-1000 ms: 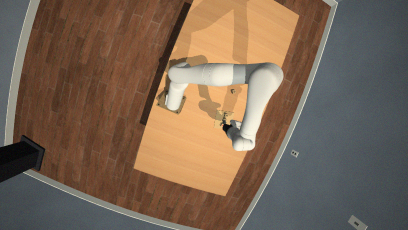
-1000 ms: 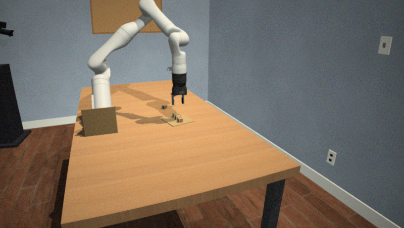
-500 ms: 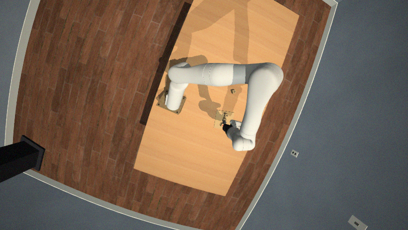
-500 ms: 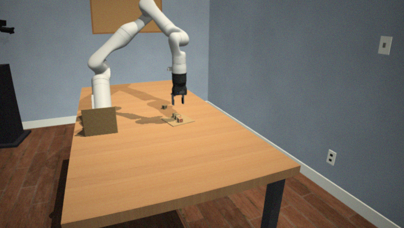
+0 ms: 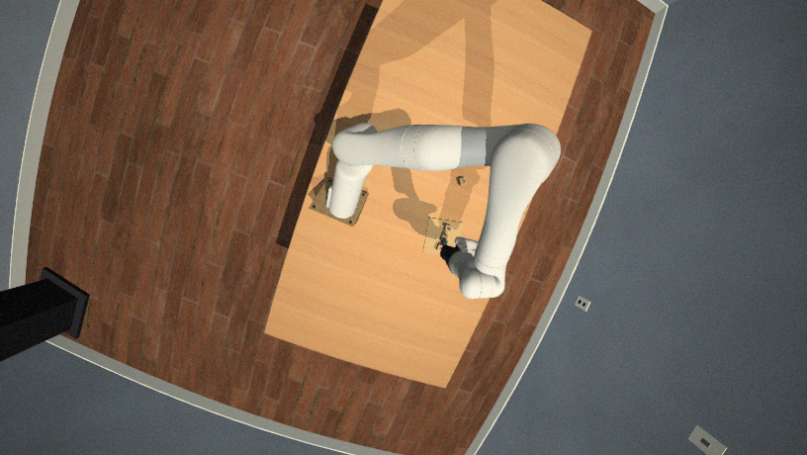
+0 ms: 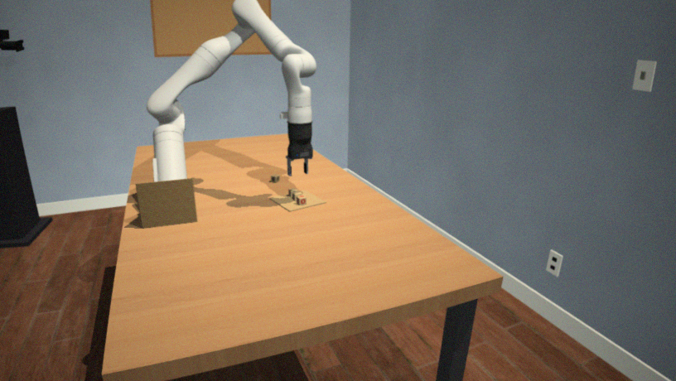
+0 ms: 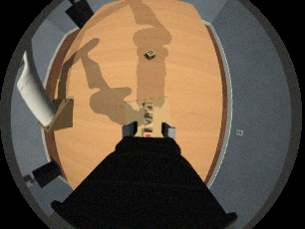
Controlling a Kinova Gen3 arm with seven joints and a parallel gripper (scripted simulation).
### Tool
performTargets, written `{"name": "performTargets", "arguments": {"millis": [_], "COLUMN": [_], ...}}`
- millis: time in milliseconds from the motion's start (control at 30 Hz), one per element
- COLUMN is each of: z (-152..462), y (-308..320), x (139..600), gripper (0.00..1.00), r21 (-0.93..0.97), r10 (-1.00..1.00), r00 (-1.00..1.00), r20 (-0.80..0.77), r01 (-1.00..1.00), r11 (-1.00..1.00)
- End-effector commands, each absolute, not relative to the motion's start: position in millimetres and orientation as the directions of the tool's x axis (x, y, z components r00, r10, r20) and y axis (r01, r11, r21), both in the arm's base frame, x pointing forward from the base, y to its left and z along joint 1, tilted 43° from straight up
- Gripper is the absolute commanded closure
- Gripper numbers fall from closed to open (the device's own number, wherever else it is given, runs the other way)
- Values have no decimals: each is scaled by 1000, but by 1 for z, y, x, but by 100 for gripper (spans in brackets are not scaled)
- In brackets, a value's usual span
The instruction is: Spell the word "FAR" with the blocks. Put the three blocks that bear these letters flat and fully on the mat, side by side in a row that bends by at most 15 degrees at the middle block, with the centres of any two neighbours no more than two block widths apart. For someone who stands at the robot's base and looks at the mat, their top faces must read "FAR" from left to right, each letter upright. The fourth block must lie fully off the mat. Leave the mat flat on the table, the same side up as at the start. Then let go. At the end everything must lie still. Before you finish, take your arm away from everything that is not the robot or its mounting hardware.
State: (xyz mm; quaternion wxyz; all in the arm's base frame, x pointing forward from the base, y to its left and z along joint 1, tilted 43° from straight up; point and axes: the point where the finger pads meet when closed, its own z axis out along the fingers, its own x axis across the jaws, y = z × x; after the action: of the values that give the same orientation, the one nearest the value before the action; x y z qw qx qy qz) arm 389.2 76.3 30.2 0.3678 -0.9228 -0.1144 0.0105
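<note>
Plain room, blue walls [image 6: 497, 94], wood floor [image 6: 56, 265], wall outlets [image 6: 553, 262]

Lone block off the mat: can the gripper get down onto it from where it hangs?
Probably yes. The lone block sits alone on bare table, apart from the mat and its row of blocks. The gripper hangs nearby with fingers open and empty, nothing between them.

White rounded arm [image 6: 199, 61]; black wrist; dark two-fingered hand [image 6: 297, 168].
</note>
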Motion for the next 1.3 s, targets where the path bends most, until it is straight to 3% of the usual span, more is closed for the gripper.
{"name": "performTargets", "arguments": {"millis": [0, 567, 1267], "z": [32, 36, 94], "y": [73, 70, 18], "x": [389, 392, 400], "gripper": [0, 0, 0], "r21": [-681, -678, -678], "r10": [216, 217, 218], "r00": [974, 974, 974], "r20": [62, 68, 69], "r01": [200, 204, 206], "r11": [-705, -706, -706]}}
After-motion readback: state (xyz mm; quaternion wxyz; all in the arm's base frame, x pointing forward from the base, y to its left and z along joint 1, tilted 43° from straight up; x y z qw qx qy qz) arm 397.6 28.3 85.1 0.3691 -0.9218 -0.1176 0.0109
